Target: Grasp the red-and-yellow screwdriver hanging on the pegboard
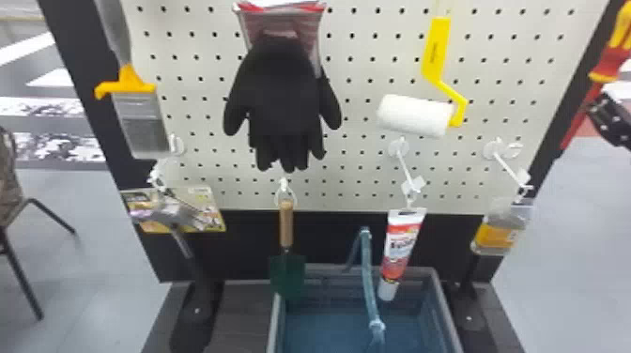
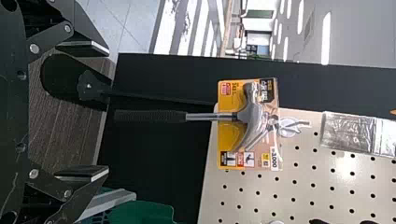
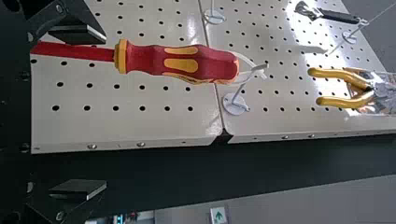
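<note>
In the head view the right gripper is at the right edge, beside the red shaft of the screwdriver, which hangs handle up. In the right wrist view the right gripper stands open, its fingers wide apart. The red-and-yellow screwdriver hangs there from a white hook by its handle end. Its shaft passes close to one finger, far from the other; the handle lies beyond the fingertips. In the left wrist view the left gripper is open and holds nothing, facing a hammer's black grip.
Pliers and a wrench hang farther up the pegboard. A black glove, paint roller, trowel, tube and hammer hang lower. A blue-grey bin stands below.
</note>
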### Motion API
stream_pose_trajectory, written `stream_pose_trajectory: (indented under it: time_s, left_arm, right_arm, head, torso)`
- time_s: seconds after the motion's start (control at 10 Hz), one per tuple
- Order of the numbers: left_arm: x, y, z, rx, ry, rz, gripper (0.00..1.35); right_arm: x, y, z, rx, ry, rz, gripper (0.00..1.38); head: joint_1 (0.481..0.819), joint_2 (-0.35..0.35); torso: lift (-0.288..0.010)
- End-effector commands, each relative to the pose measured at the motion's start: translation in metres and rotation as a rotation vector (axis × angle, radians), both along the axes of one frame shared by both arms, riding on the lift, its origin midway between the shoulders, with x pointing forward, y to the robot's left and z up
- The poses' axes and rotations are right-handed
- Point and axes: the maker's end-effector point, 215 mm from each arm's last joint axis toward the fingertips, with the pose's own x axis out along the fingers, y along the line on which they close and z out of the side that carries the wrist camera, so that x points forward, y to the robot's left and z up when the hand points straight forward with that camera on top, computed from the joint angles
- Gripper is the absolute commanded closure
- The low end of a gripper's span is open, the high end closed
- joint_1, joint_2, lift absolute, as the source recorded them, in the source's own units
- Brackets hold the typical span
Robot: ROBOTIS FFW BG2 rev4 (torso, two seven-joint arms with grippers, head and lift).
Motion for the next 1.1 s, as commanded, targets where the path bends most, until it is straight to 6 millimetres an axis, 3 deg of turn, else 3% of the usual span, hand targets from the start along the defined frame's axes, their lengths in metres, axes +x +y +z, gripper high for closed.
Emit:
stream_pose_trajectory:
  time_s: [0.0,0.4,0.8,1.0]
  left_arm:
    - [0.0,-0.001,0.0,0.003,0.002,-0.002,0.38]
    - [0.0,-0.001,-0.003,0.015,0.01,-0.001,0.38]
    - [0.0,0.002,0.001,0.024,0.012,0.003,0.38]
    - [-0.001,0.003,0.001,0.025,0.016,0.004,0.38]
  right_arm:
    - [0.01,0.012,0.004,0.066,0.006,0.077,0.19]
    - [0.017,0.052,0.029,0.134,0.002,0.238,0.18]
    - [0.003,0.07,0.067,0.122,-0.029,0.258,0.18]
    - [-0.002,0.075,0.077,0.102,-0.033,0.253,0.19]
  head:
    - [0.549,0.0]
    - [0.549,0.0]
    - [0.549,0.0]
    - [0.549,0.0]
  torso:
    - [-0.1]
    - [-0.1]
    - [-0.1]
    - [-0.1]
